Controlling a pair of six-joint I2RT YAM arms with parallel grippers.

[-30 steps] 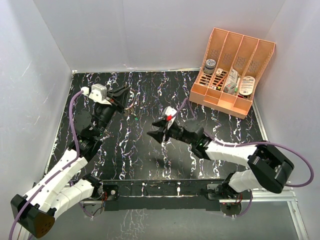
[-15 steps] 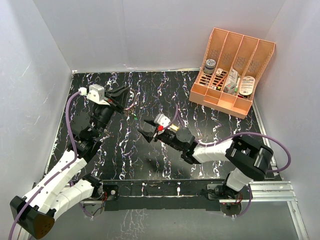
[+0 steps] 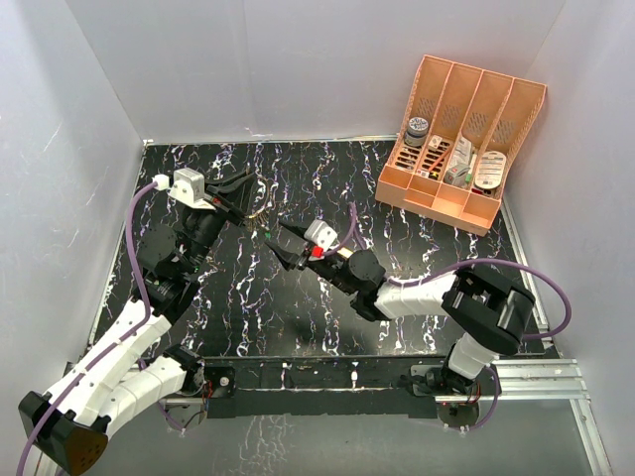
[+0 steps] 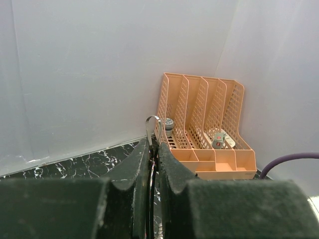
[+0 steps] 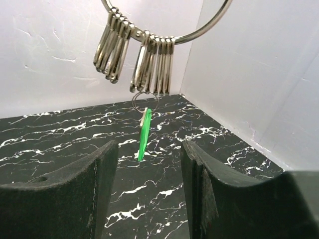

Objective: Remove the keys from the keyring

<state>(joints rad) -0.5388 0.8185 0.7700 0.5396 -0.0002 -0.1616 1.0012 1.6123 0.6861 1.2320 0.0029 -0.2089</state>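
Note:
My left gripper (image 3: 248, 196) (image 4: 153, 142) is shut on the keyring (image 4: 151, 121), a thin silver loop held edge-on between its pads. The right wrist view shows the keyring (image 5: 199, 33) arching overhead with several silver clips strung on it. One of the keys, bright green (image 5: 143, 134) (image 3: 267, 234), dangles from a small ring on the loop, above the table. My right gripper (image 3: 278, 248) (image 5: 149, 147) is open, its fingers to either side of the green key and a little short of it, with nothing touching. I see no other key.
An orange slotted organizer (image 3: 461, 139) (image 4: 199, 144) holding small items stands at the back right corner. White walls close in the black marbled tabletop (image 3: 298, 317) on three sides. Purple cables trail from both arms.
The right gripper has swung left and away from the arms' bases, up to the hanging green key. The left gripper has stayed in place, still holding the ring.

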